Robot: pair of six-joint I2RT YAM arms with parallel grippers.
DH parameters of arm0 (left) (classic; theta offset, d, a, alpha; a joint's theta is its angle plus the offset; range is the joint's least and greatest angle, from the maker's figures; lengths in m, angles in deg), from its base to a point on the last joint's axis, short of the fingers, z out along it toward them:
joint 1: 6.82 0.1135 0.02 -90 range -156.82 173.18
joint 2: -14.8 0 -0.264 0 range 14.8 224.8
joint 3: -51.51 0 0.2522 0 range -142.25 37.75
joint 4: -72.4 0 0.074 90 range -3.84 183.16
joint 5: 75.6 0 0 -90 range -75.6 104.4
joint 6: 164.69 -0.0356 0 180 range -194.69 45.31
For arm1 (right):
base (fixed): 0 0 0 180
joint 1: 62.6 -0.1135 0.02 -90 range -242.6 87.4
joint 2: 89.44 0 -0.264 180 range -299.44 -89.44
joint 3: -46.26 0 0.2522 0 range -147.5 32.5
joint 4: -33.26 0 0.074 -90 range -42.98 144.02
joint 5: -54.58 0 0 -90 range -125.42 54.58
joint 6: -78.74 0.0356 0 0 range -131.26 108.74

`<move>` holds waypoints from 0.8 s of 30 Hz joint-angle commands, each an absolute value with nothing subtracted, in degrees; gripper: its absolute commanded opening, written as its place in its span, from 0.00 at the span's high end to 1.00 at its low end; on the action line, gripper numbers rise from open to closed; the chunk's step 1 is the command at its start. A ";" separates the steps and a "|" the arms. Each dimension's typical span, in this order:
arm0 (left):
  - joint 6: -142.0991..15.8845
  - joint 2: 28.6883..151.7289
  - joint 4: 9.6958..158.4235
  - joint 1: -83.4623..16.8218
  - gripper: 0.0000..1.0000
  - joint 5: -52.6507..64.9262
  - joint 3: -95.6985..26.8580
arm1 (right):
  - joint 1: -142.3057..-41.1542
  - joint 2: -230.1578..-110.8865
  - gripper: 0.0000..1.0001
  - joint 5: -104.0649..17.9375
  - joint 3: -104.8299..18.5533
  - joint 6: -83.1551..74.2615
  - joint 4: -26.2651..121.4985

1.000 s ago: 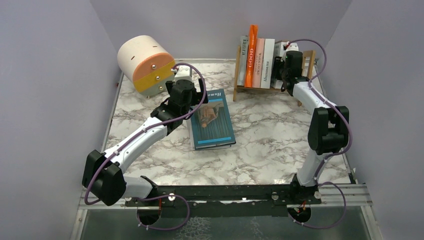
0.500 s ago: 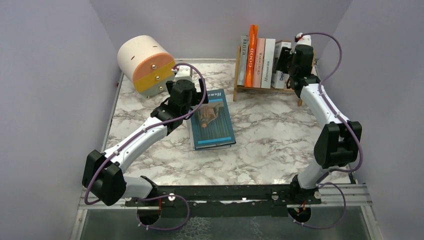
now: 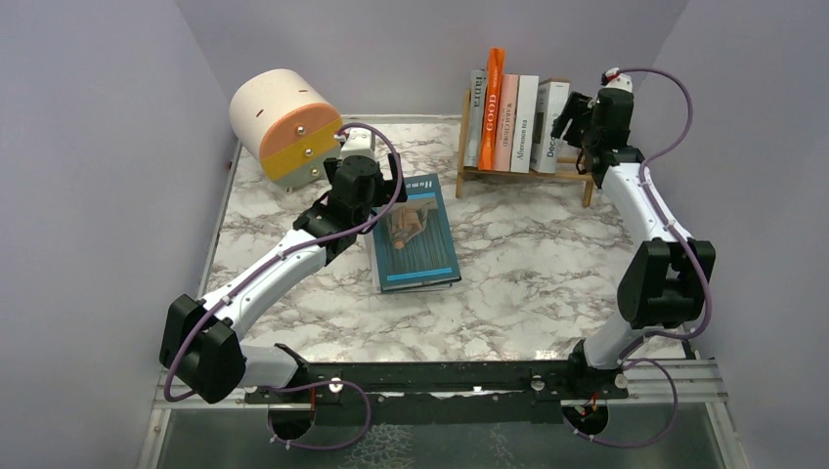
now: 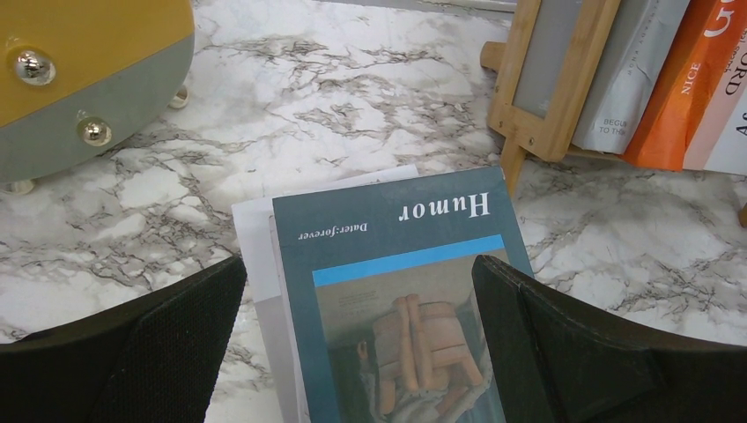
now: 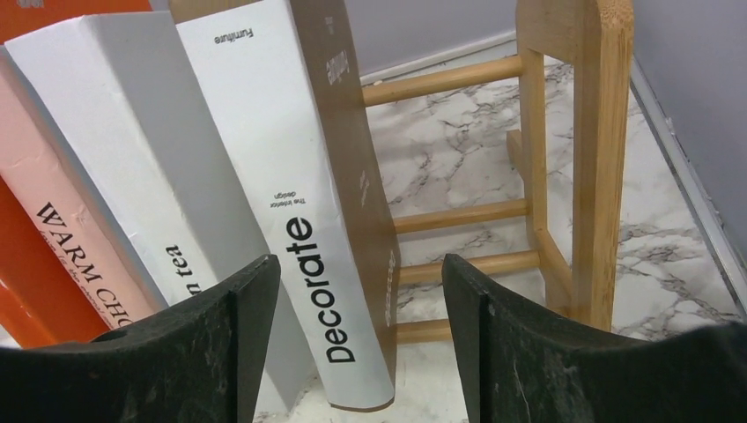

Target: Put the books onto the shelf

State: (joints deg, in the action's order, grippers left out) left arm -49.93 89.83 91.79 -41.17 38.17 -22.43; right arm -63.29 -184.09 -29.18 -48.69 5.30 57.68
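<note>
Several books (image 3: 508,112) stand in the wooden shelf (image 3: 467,147) at the back: grey, orange, pink and two white spines. The rightmost, the white "Decorate" book (image 5: 299,203), leans left against its neighbours. My right gripper (image 3: 570,115) hovers just in front of it, open. In the right wrist view that gripper (image 5: 357,273) has a finger on either side of the spine, with gaps on both sides. A teal "Humor" book (image 3: 415,234) lies flat mid-table on a white book (image 4: 255,238). My left gripper (image 3: 376,200) is open above the teal cover (image 4: 388,291), holding nothing.
A round cream, orange and yellow drawer drum (image 3: 283,122) sits at the back left, close to the left wrist. The shelf's right end frame (image 5: 603,132) stands beside the right gripper, with bare rails between it and the last book. Purple walls enclose the table.
My right gripper has let go of the "Decorate" book, widened its jaws and drawn back to the right. The book now stands in the shelf. The left arm has not moved.
</note>
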 commanded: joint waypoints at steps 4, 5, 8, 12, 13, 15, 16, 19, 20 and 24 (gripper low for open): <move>-50.10 88.23 91.32 -40.92 0.01 37.95 -21.62 | -62.25 -188.74 0.33 -44.39 -49.13 7.67 53.13; -50.08 88.27 91.29 -40.92 0.01 37.88 -21.59 | -62.25 -189.15 0.33 -46.43 -48.85 7.95 52.15; -50.16 88.36 91.32 -40.86 0.01 37.97 -21.48 | -62.25 -189.73 0.33 -52.88 -47.59 9.37 48.87; -50.30 88.28 91.29 -40.67 0.01 38.00 -21.40 | -62.23 -189.70 0.33 -58.09 -46.37 11.41 46.49; -50.26 88.28 91.26 -40.66 0.01 37.97 -21.40 | -62.25 -189.49 0.33 -58.60 -46.15 11.56 46.14; -50.26 88.28 91.22 -40.63 0.01 38.05 -21.41 | -62.20 -189.11 0.33 -59.62 -45.68 11.90 45.58; -50.22 88.28 91.21 -40.59 0.01 38.04 -21.34 | -62.18 -188.97 0.33 -60.23 -45.59 11.94 45.26; -50.04 88.36 90.84 -40.57 0.01 37.70 -21.01 | -62.14 -189.20 0.33 -62.56 -45.78 12.05 44.86; -49.94 88.44 90.77 -40.57 0.01 37.61 -20.99 | -62.18 -189.52 0.33 -63.37 -46.00 12.04 44.95; -49.95 88.33 90.86 -40.65 0.01 37.70 -20.86 | -62.24 -189.15 0.33 -63.37 -45.64 12.60 44.63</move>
State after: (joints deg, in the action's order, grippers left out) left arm -49.91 89.78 91.77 -40.91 38.17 -21.43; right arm -61.63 -189.86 -58.41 -46.18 11.07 47.84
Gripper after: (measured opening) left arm 0.990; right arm 0.667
